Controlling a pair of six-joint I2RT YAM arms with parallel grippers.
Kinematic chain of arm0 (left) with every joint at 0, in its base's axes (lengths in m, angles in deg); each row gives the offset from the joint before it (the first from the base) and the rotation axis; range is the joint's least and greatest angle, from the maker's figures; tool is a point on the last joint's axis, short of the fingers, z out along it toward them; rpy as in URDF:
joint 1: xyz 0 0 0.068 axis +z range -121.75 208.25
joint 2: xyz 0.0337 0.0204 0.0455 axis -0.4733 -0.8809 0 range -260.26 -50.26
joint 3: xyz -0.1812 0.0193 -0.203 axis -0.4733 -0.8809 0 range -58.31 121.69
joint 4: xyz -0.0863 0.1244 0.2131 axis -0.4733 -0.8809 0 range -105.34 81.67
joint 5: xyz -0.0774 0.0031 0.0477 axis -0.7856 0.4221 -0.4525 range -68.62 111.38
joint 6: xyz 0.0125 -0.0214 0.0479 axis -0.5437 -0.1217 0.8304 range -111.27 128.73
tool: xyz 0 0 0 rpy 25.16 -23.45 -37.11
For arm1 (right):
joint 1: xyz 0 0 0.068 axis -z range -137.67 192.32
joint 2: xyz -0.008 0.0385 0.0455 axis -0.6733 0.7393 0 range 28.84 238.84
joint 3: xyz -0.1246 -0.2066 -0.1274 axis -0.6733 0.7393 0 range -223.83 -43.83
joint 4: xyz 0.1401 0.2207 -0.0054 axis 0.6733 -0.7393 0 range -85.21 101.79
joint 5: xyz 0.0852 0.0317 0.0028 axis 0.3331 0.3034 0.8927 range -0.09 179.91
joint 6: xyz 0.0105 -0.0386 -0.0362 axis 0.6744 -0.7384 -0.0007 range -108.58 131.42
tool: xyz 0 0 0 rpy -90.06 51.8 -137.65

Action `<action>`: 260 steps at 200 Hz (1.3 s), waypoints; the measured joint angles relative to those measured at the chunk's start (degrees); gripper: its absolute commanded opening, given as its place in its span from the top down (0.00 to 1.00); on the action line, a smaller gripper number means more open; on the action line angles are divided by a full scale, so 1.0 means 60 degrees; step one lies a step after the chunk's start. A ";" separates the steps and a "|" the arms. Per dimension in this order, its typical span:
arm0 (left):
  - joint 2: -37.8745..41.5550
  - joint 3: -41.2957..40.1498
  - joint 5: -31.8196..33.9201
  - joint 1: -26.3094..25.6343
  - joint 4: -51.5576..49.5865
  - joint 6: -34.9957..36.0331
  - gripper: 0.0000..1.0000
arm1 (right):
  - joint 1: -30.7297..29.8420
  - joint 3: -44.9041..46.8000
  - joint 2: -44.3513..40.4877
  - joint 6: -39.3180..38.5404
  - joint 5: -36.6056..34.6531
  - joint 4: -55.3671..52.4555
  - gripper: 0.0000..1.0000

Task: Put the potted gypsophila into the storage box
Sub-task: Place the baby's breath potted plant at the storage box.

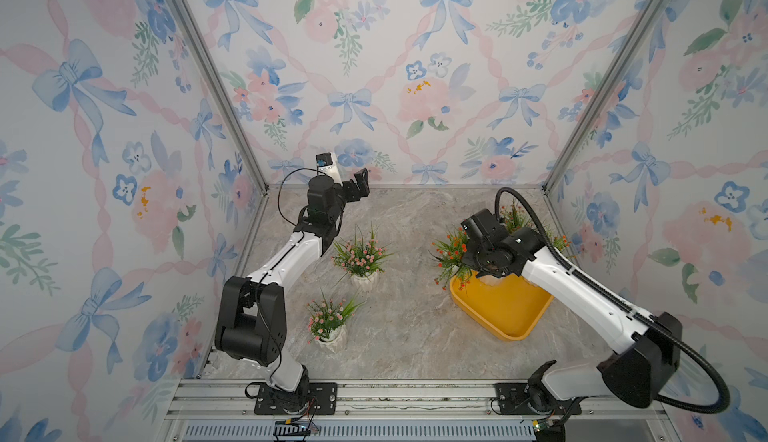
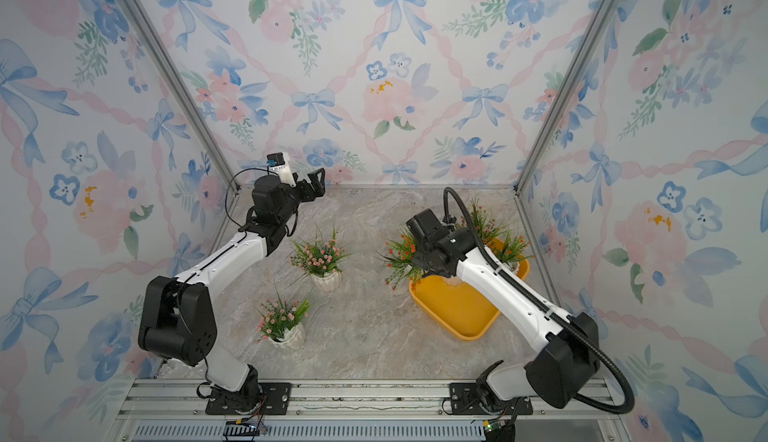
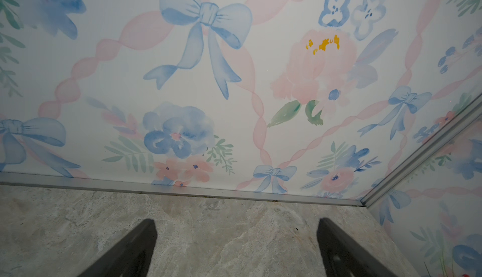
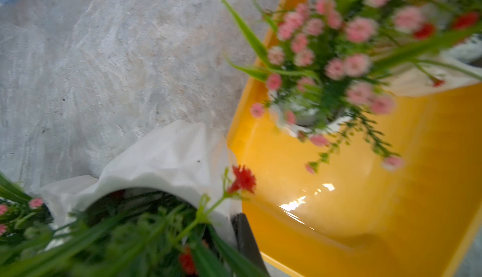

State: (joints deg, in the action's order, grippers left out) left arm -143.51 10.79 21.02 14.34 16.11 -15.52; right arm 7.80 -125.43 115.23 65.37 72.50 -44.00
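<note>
The shallow yellow-orange plastic tray (image 1: 500, 309) with round corners lies flat on my right side. I hold one small fake plant with orange-red blooms (image 1: 451, 252) by the rim of its white ribbed pot (image 4: 169, 163). It tips outward, right at the tray's left corner. Inside the tray stands a pink-bloomed plant (image 4: 358, 29) in a white pot. Another leafy pot plant (image 2: 514, 252) stands in the tray's right corner. Two more pink plants in white ribbed pots, a far one (image 1: 361, 257) and a near one (image 1: 328, 320), stand upright outside, well apart from the tray, off to its left.
</note>
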 measured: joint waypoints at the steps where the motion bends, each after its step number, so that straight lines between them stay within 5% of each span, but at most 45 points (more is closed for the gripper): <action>1: -0.0007 0.0007 0.0004 -0.0004 0.0004 0.0000 0.02 | 0.0004 0.0033 -0.0044 0.0007 -0.0007 -0.0015 1.00; 91: -0.0685 0.0707 -0.0022 -0.0750 0.0208 -0.0233 0.02 | 0.2007 0.3450 -0.4295 0.0747 -0.0335 -0.1290 1.00; 155: -0.0685 0.0736 0.0015 -0.0827 0.0219 -0.0255 0.02 | 0.4218 0.3541 -0.3355 -0.0157 0.0430 -0.0863 1.00; 260: -0.0685 0.0736 0.0018 -0.0827 0.0219 -0.0474 0.02 | 0.5475 0.3858 -0.1912 -0.0914 0.0885 0.0171 1.00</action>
State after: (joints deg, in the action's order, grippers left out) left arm -147.62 15.21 21.13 9.37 17.42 -18.36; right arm 40.65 -102.28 103.76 59.88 77.81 -42.97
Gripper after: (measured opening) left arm 0.979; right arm 0.119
